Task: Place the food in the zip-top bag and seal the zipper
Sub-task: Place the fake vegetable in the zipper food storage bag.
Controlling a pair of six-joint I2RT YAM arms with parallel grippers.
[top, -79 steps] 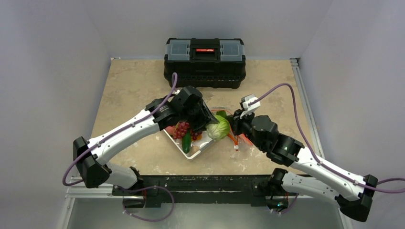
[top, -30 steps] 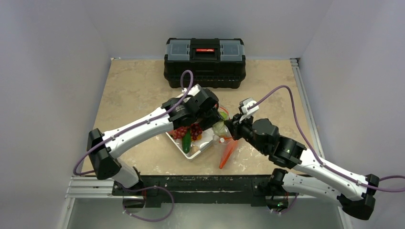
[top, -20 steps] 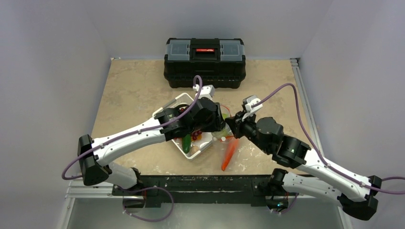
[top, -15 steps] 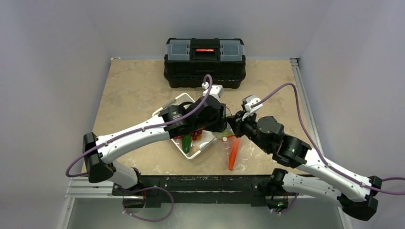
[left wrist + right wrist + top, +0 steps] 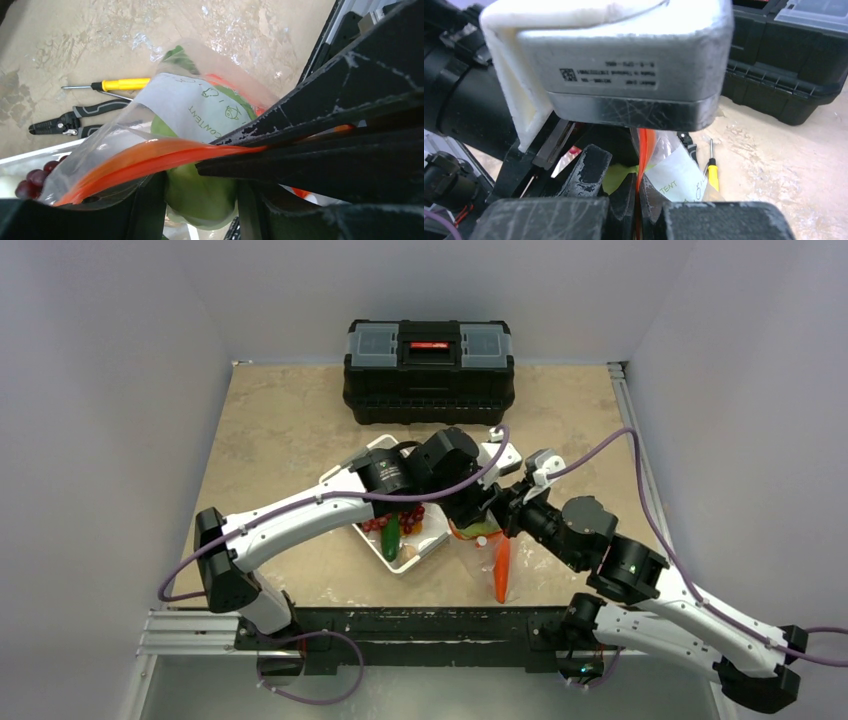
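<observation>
My left gripper (image 5: 200, 202) is shut on the pale green cabbage (image 5: 197, 187), holding it at the mouth of the zip-top bag (image 5: 180, 102), partly behind the clear plastic. The bag's orange-red zipper (image 5: 140, 160) curves across in front of the cabbage. My right gripper (image 5: 640, 202) is shut on that zipper (image 5: 644, 150) and holds the bag up. From above, the bag (image 5: 492, 555) hangs below both grippers with the orange carrot (image 5: 501, 570) inside. Green cucumber (image 5: 390, 537) and dark red grapes (image 5: 405, 520) lie in the white basket (image 5: 385, 560).
A black toolbox (image 5: 428, 370) stands at the back of the table. A yellow-handled screwdriver (image 5: 120, 84) and black shears (image 5: 75, 120) lie on the table beyond the bag. The left arm reaches across above the basket.
My left arm has turned its gripper at the bag's mouth, still holding the cabbage. The right gripper has stayed nearly in place with the bag, and the carrot now hangs straight down.
</observation>
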